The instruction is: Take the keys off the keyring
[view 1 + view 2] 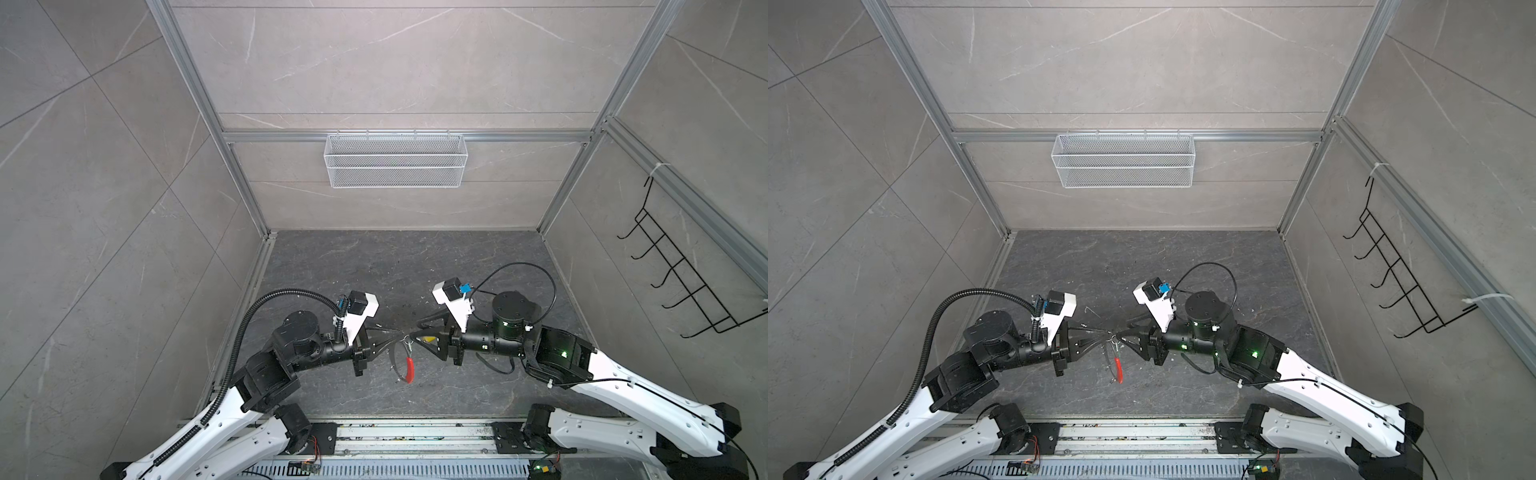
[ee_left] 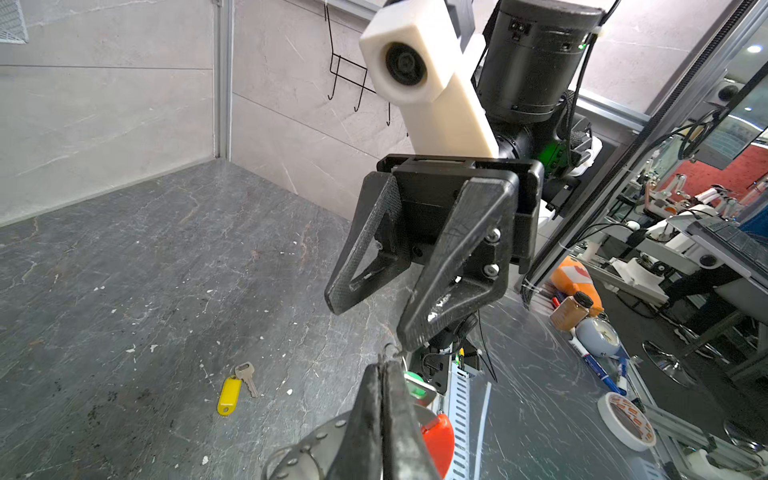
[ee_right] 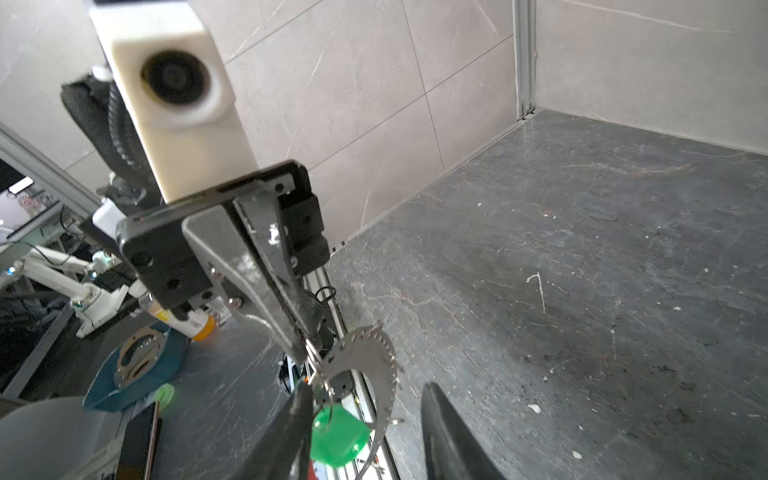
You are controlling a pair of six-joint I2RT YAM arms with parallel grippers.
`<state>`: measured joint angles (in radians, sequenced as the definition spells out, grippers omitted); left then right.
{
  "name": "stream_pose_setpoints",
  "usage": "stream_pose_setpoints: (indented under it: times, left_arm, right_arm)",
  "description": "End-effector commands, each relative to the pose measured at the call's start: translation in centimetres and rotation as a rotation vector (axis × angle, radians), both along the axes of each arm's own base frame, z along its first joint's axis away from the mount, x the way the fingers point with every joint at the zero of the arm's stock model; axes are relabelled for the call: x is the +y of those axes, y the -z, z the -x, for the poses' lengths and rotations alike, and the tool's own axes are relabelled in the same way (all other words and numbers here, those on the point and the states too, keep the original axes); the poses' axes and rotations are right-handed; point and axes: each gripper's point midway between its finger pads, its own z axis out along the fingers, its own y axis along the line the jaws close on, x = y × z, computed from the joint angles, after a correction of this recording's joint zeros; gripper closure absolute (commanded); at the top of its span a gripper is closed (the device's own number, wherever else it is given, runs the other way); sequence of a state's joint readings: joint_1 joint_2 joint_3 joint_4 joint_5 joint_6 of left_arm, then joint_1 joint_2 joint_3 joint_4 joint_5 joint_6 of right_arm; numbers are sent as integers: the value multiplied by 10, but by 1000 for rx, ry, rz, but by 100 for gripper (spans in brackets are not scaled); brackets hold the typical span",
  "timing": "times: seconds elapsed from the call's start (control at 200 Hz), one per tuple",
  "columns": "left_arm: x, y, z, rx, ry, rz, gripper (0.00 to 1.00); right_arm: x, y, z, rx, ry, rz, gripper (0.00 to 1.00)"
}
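Top pair overhead; wrist views close, sharing keyring (image 3: 368,347).

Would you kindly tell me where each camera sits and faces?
Top views: overhead, looking down on the table; both arms, left tool and right tool at the keyring.
Left wrist: on its arm, facing the open right tool; own shut tips, yellow key.
Right wrist: on its arm, facing the left tool; own fingers, green key.
Shared: both wrist views show the keyring.
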<state>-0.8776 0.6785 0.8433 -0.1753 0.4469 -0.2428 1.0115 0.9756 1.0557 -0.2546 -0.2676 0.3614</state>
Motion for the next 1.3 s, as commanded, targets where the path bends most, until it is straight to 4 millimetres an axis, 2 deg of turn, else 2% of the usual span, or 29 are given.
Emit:
stream_pose_setpoints:
  times: [0.0, 0.23, 0.505, 0.77, 1.295]
  left_arm:
    - [4, -19, -2, -47, -30, 64, 100]
    - [9, -19, -6, -55, -70, 72, 100]
    - [12, -20, -10, -58, -101, 75, 100]
    - [11, -18, -11, -55, -106, 71, 100]
    - [17, -20, -15, -63, -144, 83, 100]
  right_arm:
    - [1, -13, -6, 53, 50, -94, 58]
    - [7, -7, -5, 129, 44, -103, 64]
    - [19, 2, -1, 191, -3, -107, 65]
    - [22, 1, -1, 197, -13, -116, 78]
    - [24, 9, 1, 229, -20, -113, 82]
